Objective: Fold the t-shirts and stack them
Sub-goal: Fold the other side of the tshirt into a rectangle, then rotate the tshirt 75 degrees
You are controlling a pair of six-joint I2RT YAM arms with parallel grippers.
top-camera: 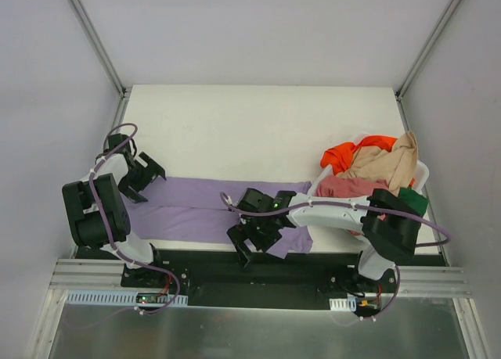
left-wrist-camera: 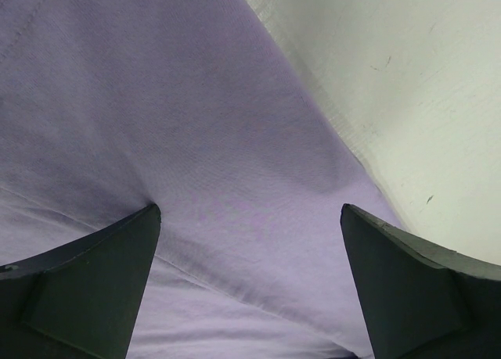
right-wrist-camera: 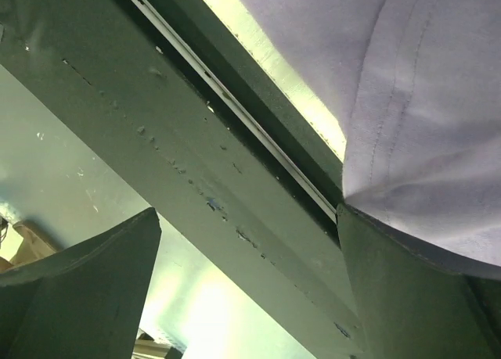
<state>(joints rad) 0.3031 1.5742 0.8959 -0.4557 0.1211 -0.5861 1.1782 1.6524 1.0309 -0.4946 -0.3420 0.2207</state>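
Table (top-camera: 258,116) is being seen under both claws. Lavender t-shirt (top-camera: 196,206) is being seen spread flat directly beneath the left claw (top-camera: 147,181) and just beside one finger of the right claw (top-camera: 257,249). Other t-shirts (top-camera: 376,167) are being seen piled in the white basket (top-camera: 423,171), to the right of that claw. Both claws are being held wide open and empty.

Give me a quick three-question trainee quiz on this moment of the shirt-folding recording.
1. True or false: the lavender t-shirt lies on the table, outside the white basket.
2. Which colour of shirt shows in the basket? A) orange-red B) blue C) black
3. Fill in: the left gripper and the right gripper both have their jaws ____.
Key: 1 true; 2 A, the orange-red t-shirt; 3 open.
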